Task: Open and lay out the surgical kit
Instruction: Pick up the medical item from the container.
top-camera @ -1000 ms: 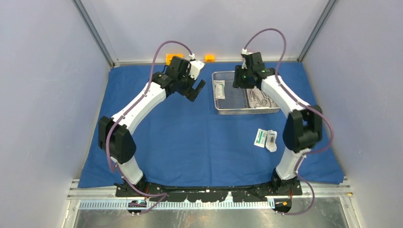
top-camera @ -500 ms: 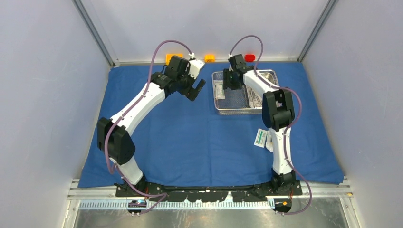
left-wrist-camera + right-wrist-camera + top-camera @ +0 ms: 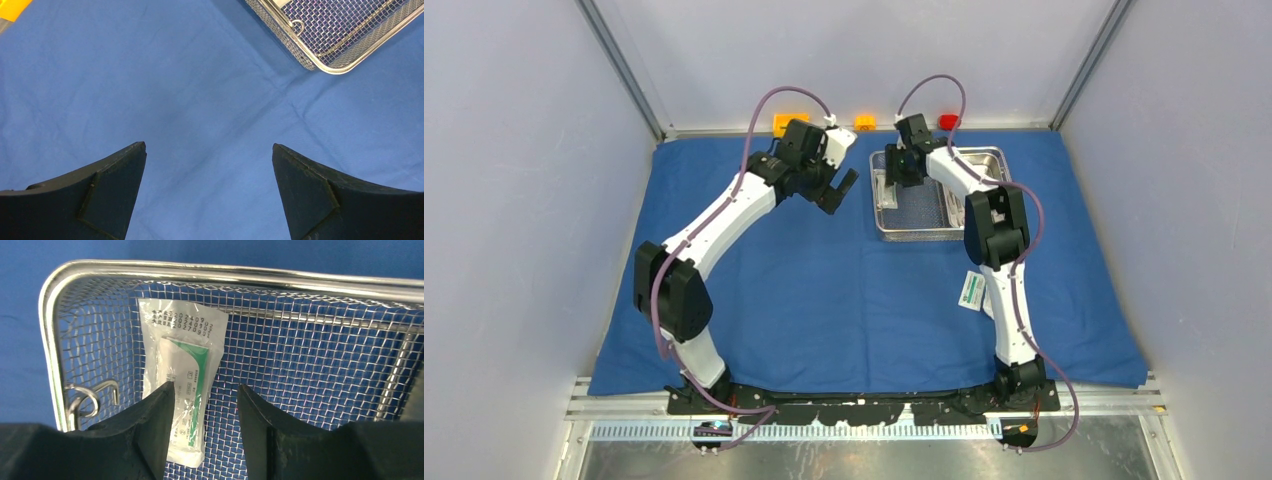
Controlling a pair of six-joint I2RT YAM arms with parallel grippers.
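Packet of white sealed plastic film with a green printed insert (image 3: 186, 365) lies flat on the floor of the silver wire-mesh basket (image 3: 200, 267), near the corner by the wire loop handle (image 3: 87, 400). I judge it very light, limp and slick. It should bend rather than lift like a board, and it shows no raised edge against the mesh. Best hold, in my judgement, is a pinch across the narrow width at mid-length, where the insert stiffens it, pressing down so one tip gets under the film. The risks are a tip snagging in the mesh openings or the film sliding out.

My right claw (image 3: 205, 387) is parted a little, with one finger over the packet's left edge and the other just beside its right edge. Contact cannot be confirmed. My left claw (image 3: 209, 146) is spread wide and holds nothing, above the blue woven cloth wrap (image 3: 200, 90), which is soft, matt and faintly creased. The basket is rigid and bright, with a round-wire rim and fine square mesh. A second white packet (image 3: 972, 290) rests on the cloth, well apart from the basket.
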